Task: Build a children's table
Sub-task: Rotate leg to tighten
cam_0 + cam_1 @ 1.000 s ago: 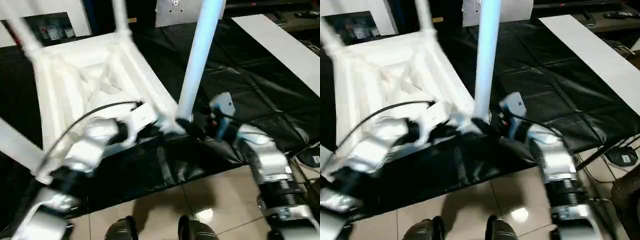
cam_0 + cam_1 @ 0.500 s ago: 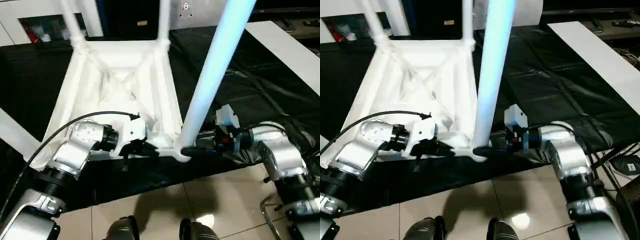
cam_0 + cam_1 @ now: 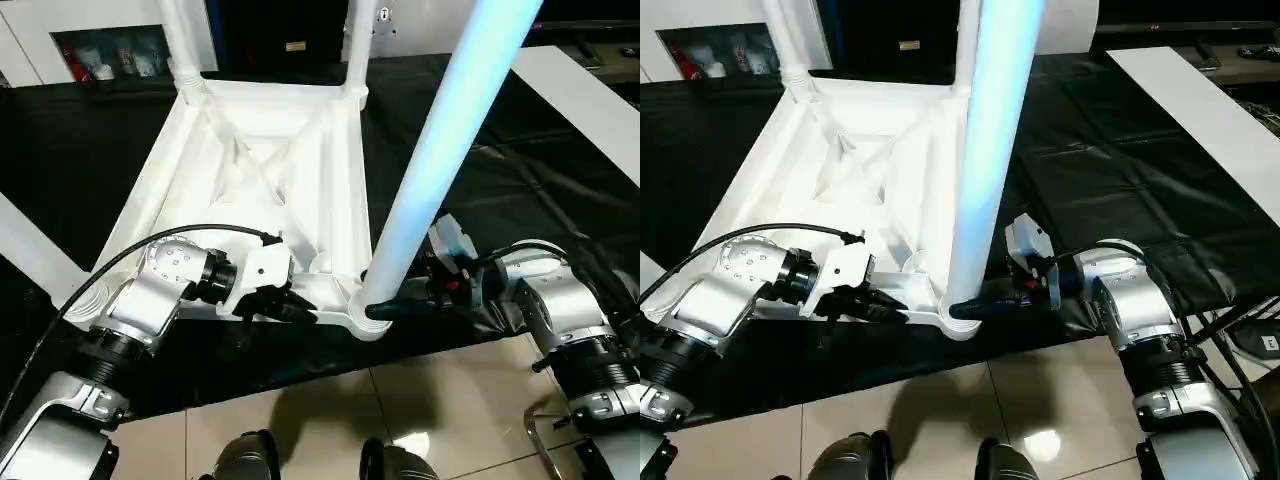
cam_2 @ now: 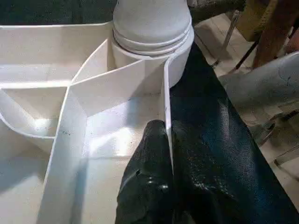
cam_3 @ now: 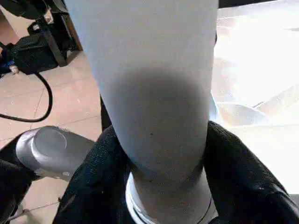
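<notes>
Children's table is upside down on the black sheet, ribbed underside up, near edge overhanging toward the tiled floor. Legs stand up from its corner sockets; two far legs run out of the top of the frame.

Near-right leg is seated upright in its corner socket. Right gripper comes in level from the right at the very base of that leg, just above the socket collar. Right wrist view: a black finger sits on each side of the tube, both hugging it, so the fingers are clamped around the leg's base.

Left gripper comes in from the left along the table's near edge, just beside the same corner. Left wrist view: its fingers are pressed together with the thin white edge wall of the top caught between them, one finger inside the rib pocket, the other outside over the black sheet. The socket with the leg end in it stands just beyond the fingertips, along that same wall.

Both grippers sit on the same corner, near each other, not touching.
</notes>
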